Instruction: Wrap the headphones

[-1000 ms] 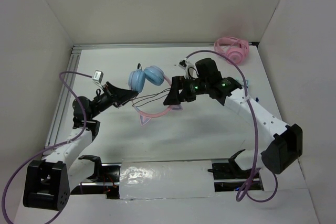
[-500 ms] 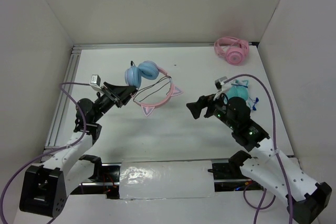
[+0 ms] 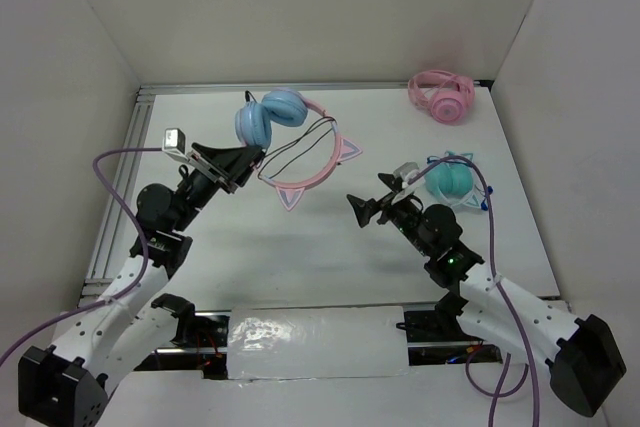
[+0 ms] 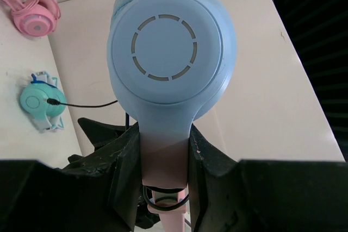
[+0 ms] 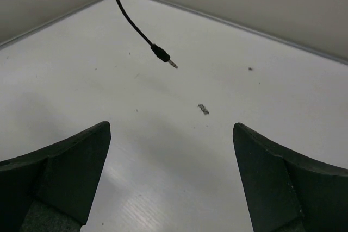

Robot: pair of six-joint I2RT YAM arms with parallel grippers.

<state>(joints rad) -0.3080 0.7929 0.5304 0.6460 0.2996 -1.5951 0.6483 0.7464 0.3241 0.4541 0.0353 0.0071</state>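
A: On the table (image 3: 400, 267), why were the headphones (image 3: 285, 109) held up, upper left of centre in the top view?
B: My read: they were lifted so the cable (image 5: 132, 22) hung free for winding. The left gripper (image 4: 165, 161) was clamped on the headband just below a blue cup. The cup sat above the fingers and the cat-ear band reached toward frame centre.
A: Right gripper (image 5: 171, 127)?
B: Fingers wide apart, nothing between them. It sat right of centre, well apart from the headphones and pointing their way. Probably lining up on the loose cable end.
A: Other sets?
B: Teal headphones (image 3: 450, 179) were just right of the right gripper. Pink headphones (image 3: 440, 95) were upper right by the back wall. Neither was touched.
A: What couldn't you make out?
B: In the left wrist view the second cup was mostly behind the first, and the band was cut off at the bottom edge. In the top view the cable was a thin loop along the band; wound or just draped, I couldn't tell. The plug (image 5: 162, 55) showed upper centre in the right wrist view. Its cable ran off the top edge, so the owner wasn't shown. I'd guess the blue set.
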